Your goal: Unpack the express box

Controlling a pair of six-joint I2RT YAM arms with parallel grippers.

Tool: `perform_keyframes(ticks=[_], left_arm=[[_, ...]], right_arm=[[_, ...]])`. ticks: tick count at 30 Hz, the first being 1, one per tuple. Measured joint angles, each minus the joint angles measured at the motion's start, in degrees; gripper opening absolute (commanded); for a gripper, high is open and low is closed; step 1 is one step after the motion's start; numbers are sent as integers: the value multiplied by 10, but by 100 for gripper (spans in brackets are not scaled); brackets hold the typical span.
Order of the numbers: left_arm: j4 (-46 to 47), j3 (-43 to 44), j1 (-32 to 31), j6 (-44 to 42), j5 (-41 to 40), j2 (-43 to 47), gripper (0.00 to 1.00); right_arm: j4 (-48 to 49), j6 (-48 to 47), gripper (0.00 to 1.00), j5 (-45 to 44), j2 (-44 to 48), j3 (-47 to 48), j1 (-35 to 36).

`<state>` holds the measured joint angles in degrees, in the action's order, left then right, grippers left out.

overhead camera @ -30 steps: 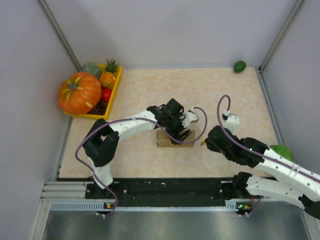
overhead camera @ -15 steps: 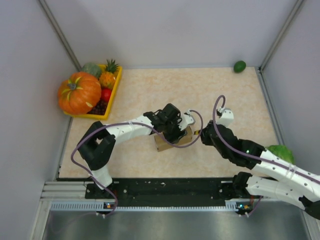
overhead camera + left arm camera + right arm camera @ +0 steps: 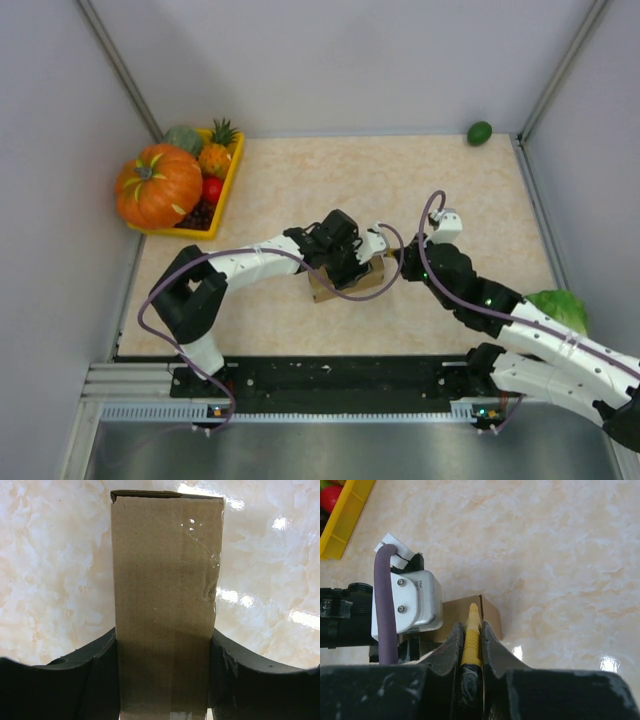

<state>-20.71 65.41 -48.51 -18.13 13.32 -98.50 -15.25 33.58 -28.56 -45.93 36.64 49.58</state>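
Note:
The express box (image 3: 345, 282) is a small brown cardboard box lying mid-table. In the left wrist view the express box (image 3: 165, 605) runs lengthwise between my black fingers (image 3: 95, 680), with clear tape on its top. My left gripper (image 3: 352, 262) is shut on the box's sides. My right gripper (image 3: 402, 265) is shut on a yellow utility knife (image 3: 471, 635). The knife tip sits over the box's right end (image 3: 487, 611) in the right wrist view. I cannot tell whether the tip touches the box.
A yellow fruit tray (image 3: 228, 185) with a pumpkin (image 3: 158, 186), pineapple and other fruit stands at the back left. A green fruit (image 3: 479, 132) lies at the back right corner. A green leafy vegetable (image 3: 556, 306) lies at the right edge.
My right gripper has moved left with the knife up to the box's right end. My left gripper has turned the box slightly, its right end now farther back.

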Motion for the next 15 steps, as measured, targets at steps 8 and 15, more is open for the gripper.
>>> perform_keyframes(ticks=[8, 15], left_arm=[[0, 0, 0, -6, 3, 0, 23], [0, 0, 0, -9, 3, 0, 22]], right_arm=[[23, -19, 0, 29, -24, -3, -7], [23, -21, 0, 29, -38, -11, -8]])
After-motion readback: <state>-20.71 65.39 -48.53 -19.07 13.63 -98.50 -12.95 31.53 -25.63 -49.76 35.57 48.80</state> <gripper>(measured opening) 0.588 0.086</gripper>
